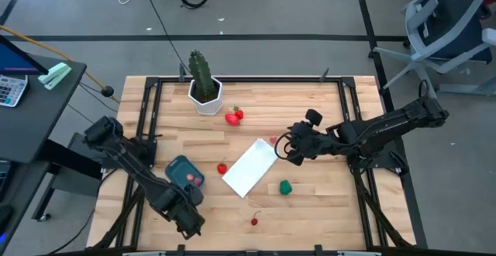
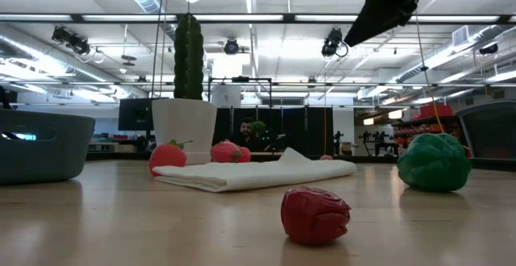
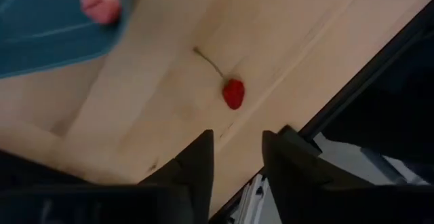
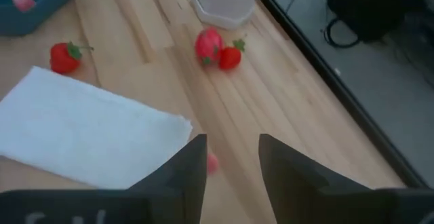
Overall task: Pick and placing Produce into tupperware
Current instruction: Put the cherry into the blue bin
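Note:
The teal tupperware [image 1: 184, 171] stands at the near left with pinkish pieces [image 3: 102, 3] inside. My left gripper [image 1: 190, 223] hangs open just beyond its near side, pointing down; a red cherry [image 3: 233, 93] lies on the wood ahead of its fingers. My right gripper [image 1: 280, 151] is open above the table's middle, with a small pink ball [image 4: 212, 161] on the wood by its fingers. Loose produce rests on the table: a strawberry [image 1: 222, 168], a red pair [image 1: 234, 116] and a green piece [image 1: 285, 186].
A white flat panel [image 1: 249, 167] lies slantwise in the table's middle. A white pot with a tall green cactus [image 1: 205, 93] stands at the far edge. A dark metal frame [image 1: 364, 202] borders the wooden top. Bare wood shows at the near right.

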